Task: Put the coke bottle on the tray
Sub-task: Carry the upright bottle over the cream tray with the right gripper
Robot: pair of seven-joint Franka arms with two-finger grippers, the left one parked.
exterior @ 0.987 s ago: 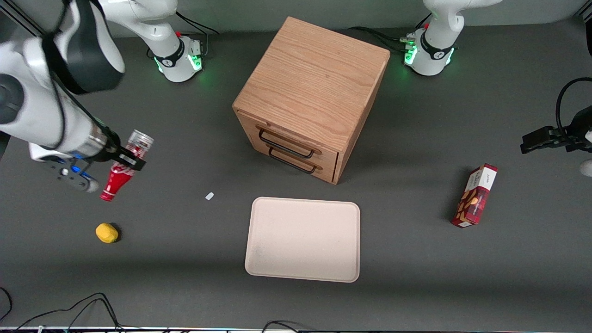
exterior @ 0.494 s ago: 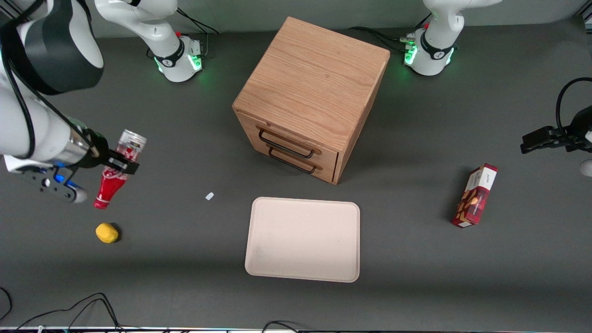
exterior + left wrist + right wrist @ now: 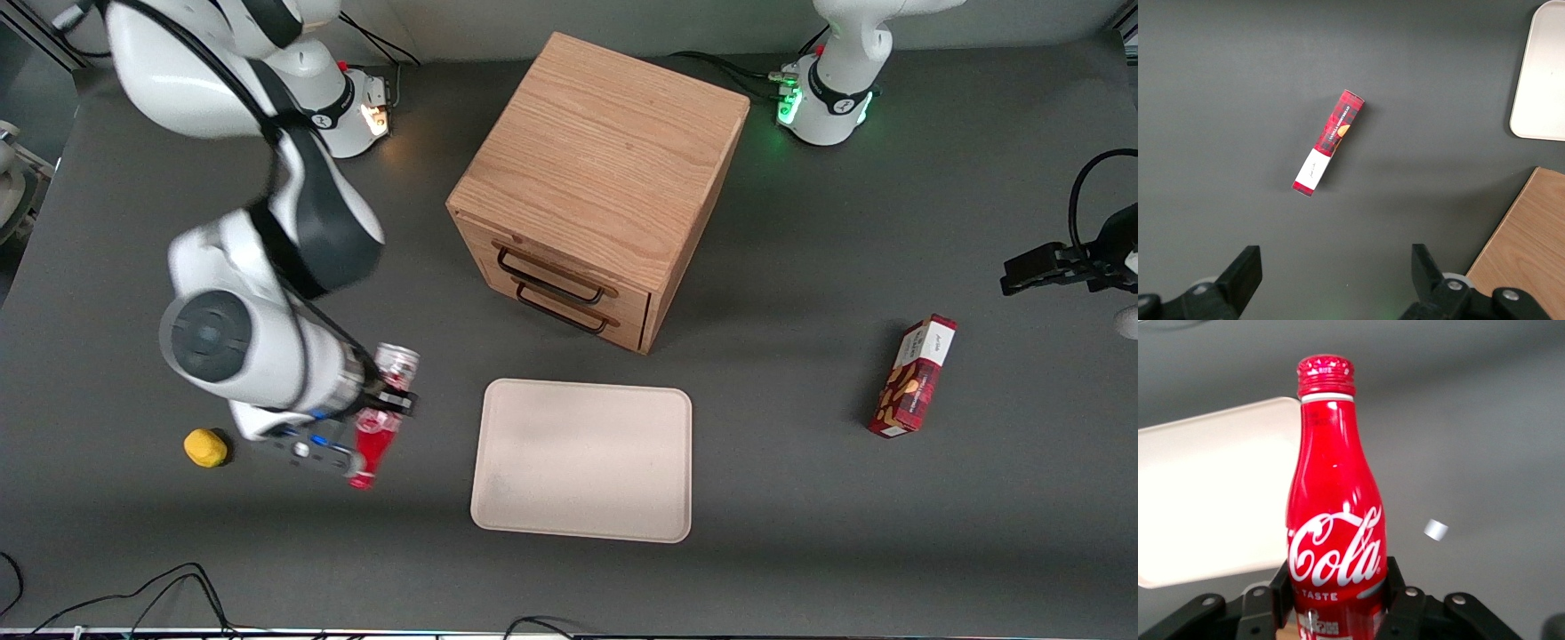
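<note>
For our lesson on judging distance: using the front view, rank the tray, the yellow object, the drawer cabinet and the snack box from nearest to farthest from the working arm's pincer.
The pincer is shut on the coke bottle.
1. Tray, beside the pincer.
2. Yellow object, toward the working arm's end.
3. Drawer cabinet, farther from the camera.
4. Snack box, toward the parked arm's end.

High front overview; both wrist views sharing tray point(image 3: 582, 460).

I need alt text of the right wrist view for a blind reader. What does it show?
The gripper is shut on the red coke bottle, holding its lower body. The pale tray lies on the dark table beneath, with a small white scrap nearby.
</note>
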